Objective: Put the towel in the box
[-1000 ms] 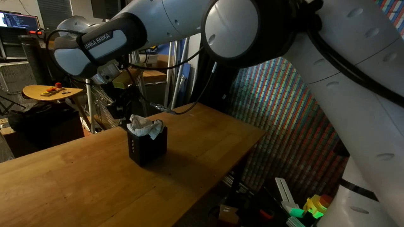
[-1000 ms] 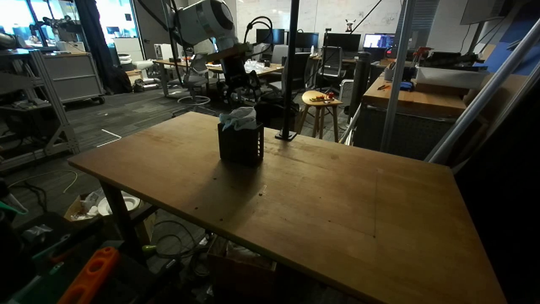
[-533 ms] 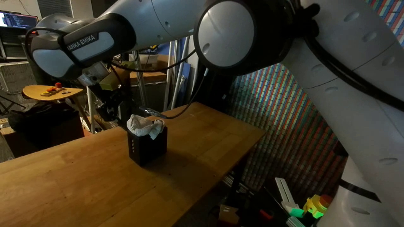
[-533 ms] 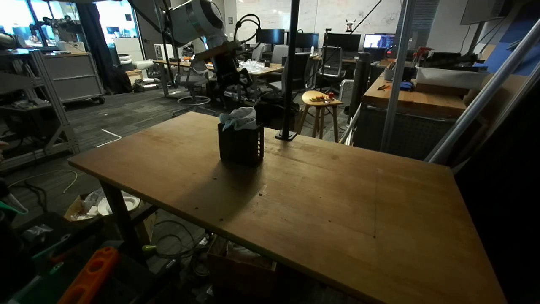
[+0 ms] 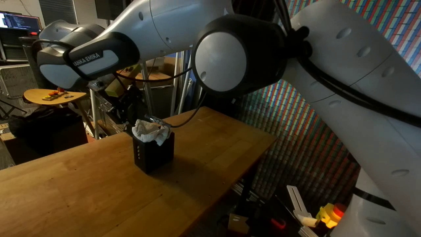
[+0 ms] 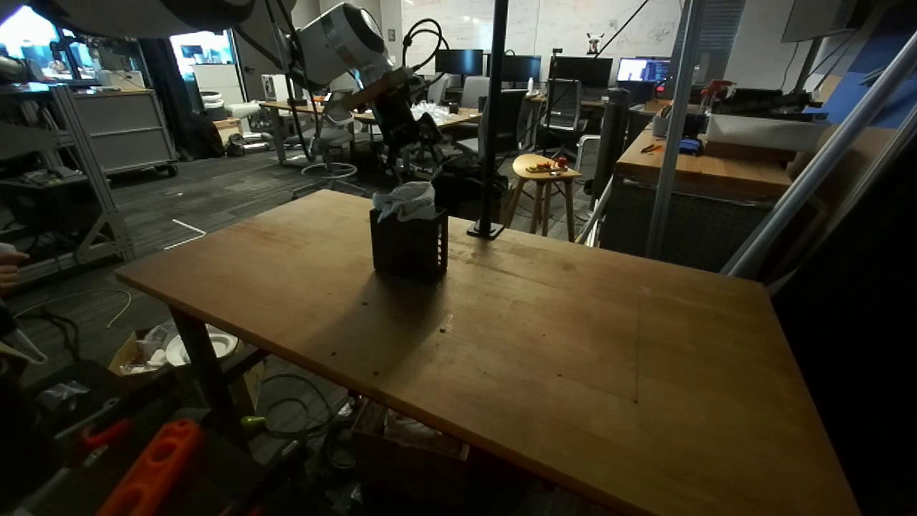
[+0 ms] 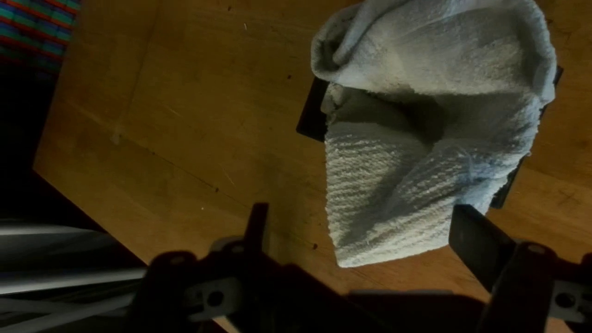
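Though near the box (image 6: 408,247), black post (image 6: 493,118) clear of towel (image 6: 408,200)

1. The arm's elbow (image 5: 221,62) sits lower than a second ago; in an exterior view a link (image 6: 143,16) now dips into the top left.
2. The tool (image 6: 414,163), farther off half a second ago, is nearer the box (image 6: 408,247).
3. More of a hand (image 6: 8,272) shows at the left edge.
4. The red-capped button (image 5: 329,215) and the towel (image 6: 405,201) lose a greenish cast.

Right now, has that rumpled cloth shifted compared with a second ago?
No; in an exterior view, the cloth shows no shift relative to the black pole.
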Tool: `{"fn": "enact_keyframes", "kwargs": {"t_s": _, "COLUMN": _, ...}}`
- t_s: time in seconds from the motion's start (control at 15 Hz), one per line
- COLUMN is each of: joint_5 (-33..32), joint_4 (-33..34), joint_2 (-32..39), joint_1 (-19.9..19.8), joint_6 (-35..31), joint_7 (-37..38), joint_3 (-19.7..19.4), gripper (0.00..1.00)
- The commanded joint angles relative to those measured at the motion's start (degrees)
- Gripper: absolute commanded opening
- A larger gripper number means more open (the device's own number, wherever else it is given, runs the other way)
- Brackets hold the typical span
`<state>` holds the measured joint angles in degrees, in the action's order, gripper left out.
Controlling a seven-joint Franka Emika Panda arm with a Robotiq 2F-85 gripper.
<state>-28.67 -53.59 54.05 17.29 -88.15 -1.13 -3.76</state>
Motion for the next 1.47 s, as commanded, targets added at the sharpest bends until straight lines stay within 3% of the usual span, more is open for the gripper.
{"fn": "enact_keyframes", "kwargs": {"t_s": 0.0, "joint_5": 0.1, "joint_4": 7.6, "joint_2": 5.3, "joint_1": 0.9, "joint_6": 3.8, "joint_7": 2.4, "joint_3": -1.4, "gripper": 1.0}}
{"fn": "enact_keyframes", "kwargs": {"t_s": 0.53, "joint_5": 2.0, "joint_4": 14.8, "joint_2": 11.1, "joint_1": 1.1, "joint_6": 6.8, "joint_7": 4.1, "joint_3": -1.4, "gripper": 1.0}}
{"fn": "enact_keyframes", "kwargs": {"t_s": 1.0, "joint_5": 1.3, "joint_4": 16.0, "joint_2": 12.5, "joint_1": 0.4, "joint_6": 7.5, "joint_7": 4.3, "joint_3": -0.4, "gripper": 1.0}}
{"fn": "enact_keyframes", "kwargs": {"t_s": 1.07, "joint_5": 1.3, "joint_4": 15.9, "joint_2": 12.5, "joint_1": 0.3, "joint_6": 7.6, "joint_7": 4.3, "joint_3": -0.5, "gripper": 0.95}}
{"fn": "enact_keyframes", "kwargs": {"t_s": 1.13, "joint_5": 1.1, "joint_4": 15.9, "joint_2": 12.5, "joint_1": 0.3, "joint_6": 7.6, "joint_7": 4.2, "joint_3": -0.5, "gripper": 0.74}}
{"fn": "enact_keyframes", "kwargs": {"t_s": 1.27, "joint_5": 0.9, "joint_4": 15.9, "joint_2": 12.4, "joint_1": 0.3, "joint_6": 7.6, "joint_7": 4.1, "joint_3": -0.6, "gripper": 0.7}}
{"fn": "enact_keyframes", "kwargs": {"t_s": 1.4, "joint_5": 0.8, "joint_4": 15.8, "joint_2": 12.4, "joint_1": 0.3, "joint_6": 7.6, "joint_7": 4.0, "joint_3": -0.7, "gripper": 0.53}}
